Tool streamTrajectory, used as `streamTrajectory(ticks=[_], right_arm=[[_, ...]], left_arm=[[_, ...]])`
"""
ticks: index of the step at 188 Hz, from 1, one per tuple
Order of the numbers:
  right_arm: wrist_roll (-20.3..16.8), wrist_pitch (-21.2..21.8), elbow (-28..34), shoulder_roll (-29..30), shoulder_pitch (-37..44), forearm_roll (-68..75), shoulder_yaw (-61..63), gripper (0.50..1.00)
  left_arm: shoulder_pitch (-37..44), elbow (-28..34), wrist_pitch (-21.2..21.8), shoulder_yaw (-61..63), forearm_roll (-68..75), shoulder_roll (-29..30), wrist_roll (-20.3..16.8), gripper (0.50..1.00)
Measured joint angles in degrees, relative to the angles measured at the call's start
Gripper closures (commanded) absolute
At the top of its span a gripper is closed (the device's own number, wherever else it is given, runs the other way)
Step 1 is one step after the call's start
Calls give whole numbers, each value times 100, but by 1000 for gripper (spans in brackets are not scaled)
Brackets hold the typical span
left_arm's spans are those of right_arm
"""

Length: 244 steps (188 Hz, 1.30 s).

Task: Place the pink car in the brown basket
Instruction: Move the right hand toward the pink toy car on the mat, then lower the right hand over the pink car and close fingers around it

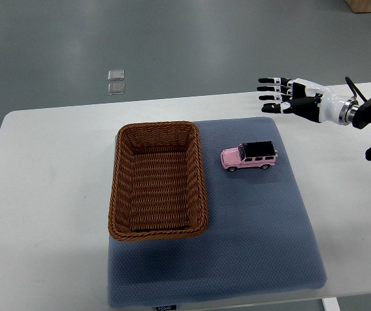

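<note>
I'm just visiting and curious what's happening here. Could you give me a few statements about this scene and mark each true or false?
1. The pink car lies inside the brown basket. False: it stands on the blue mat, right of the basket.
2. The right hand is open and holds nothing. True.
3. The basket has nothing in it. True.
4. The right hand is touching the car. False: it hovers apart from it, near the mat's far right corner.
5. The car has a black roof. True.
</note>
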Motion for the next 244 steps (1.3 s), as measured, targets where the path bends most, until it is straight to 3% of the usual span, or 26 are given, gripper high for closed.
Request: streamTrajectory(ticks=[29, 46, 102, 120, 151, 162, 231, 244], right_arm=[[691, 11, 292, -52, 109, -2035, -10, 587], [842, 11, 592, -154, 124, -2742, -27, 587], [879, -179, 1198, -276, 210, -3816, -497, 589], [848, -594, 1213, -227, 211, -3954, -776, 589], [834, -1833, 1154, -213, 211, -4082, -1635, 591], [834, -2024, 1148, -215, 228, -4088, -1858, 591], [820, -2184, 1137, -203, 282, -4090, -2078, 609], [782, -2195, 1137, -191, 267, -4085, -2068, 638]], left_arm=[[1, 0, 0, 0, 0, 0, 0, 500], [1, 0, 0, 0, 0, 0, 0, 500], [1, 0, 2, 0, 0, 0, 0, 500], [0, 0, 2, 0, 0, 0, 0, 500], [0, 0, 2, 0, 0, 0, 0, 500], [-1, 0, 2, 0, 0, 0, 0, 500], [-2, 0, 2, 0, 0, 0, 0, 500], [-1, 0, 2, 0, 0, 0, 0, 500]])
